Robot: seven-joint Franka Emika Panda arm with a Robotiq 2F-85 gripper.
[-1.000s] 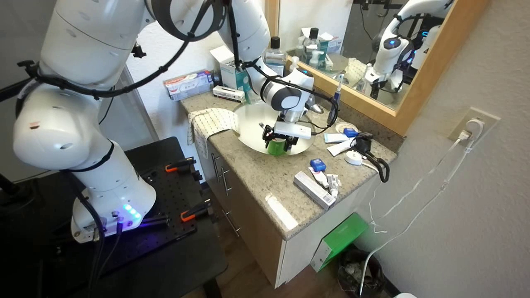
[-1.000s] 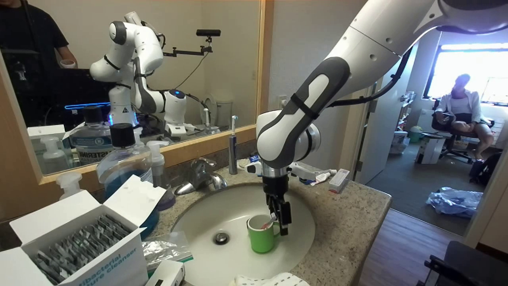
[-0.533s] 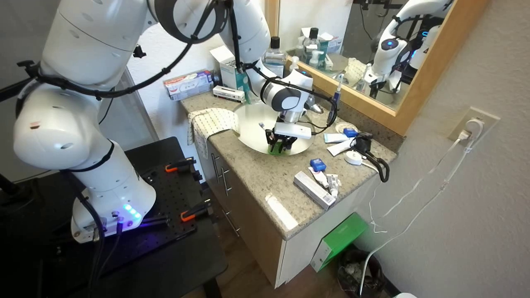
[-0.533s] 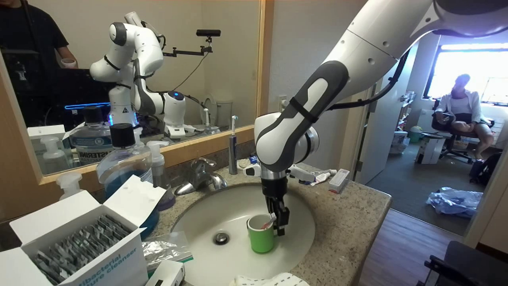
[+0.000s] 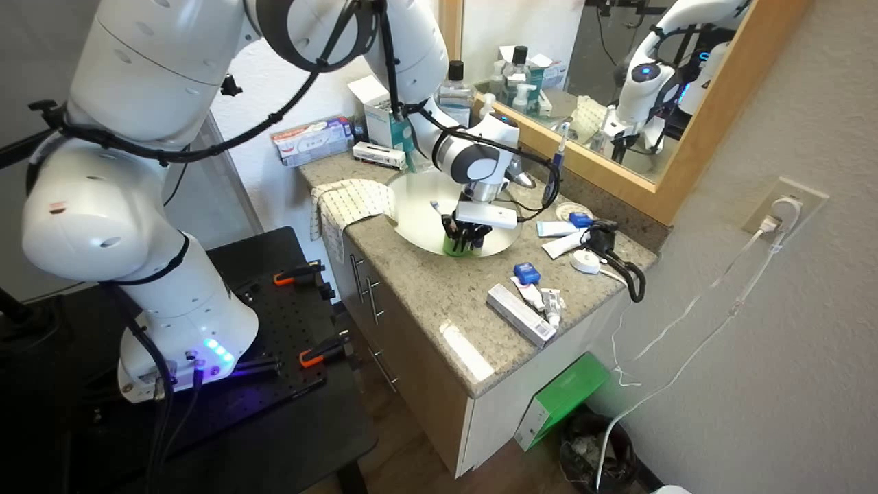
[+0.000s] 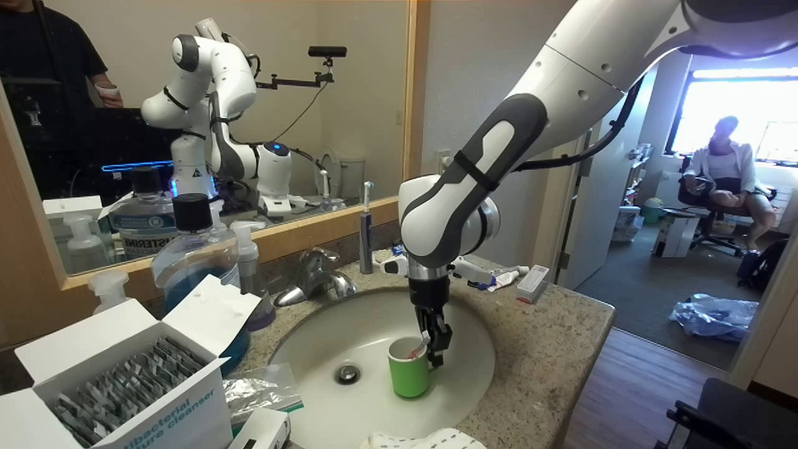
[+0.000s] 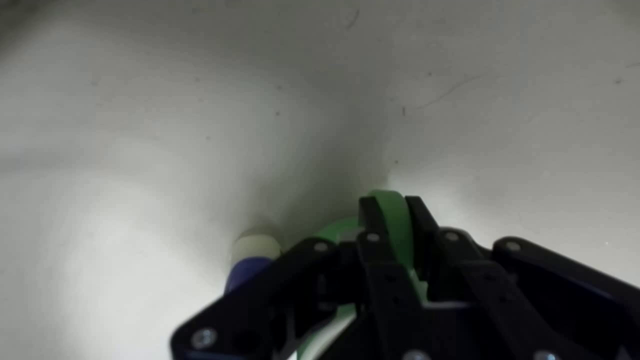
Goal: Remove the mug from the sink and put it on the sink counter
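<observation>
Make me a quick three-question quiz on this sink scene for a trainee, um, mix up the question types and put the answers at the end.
1. Short answer: which part of the mug lies between the fingers of the hand?
2. True or false: the mug is already on the sink counter.
3. Multiple choice: the electric toothbrush near the faucet is
A. lying flat
B. standing upright
C. down in the drain

Key:
1. Its handle, as the wrist view shows.
2. False; it is in the sink.
3. B.
</observation>
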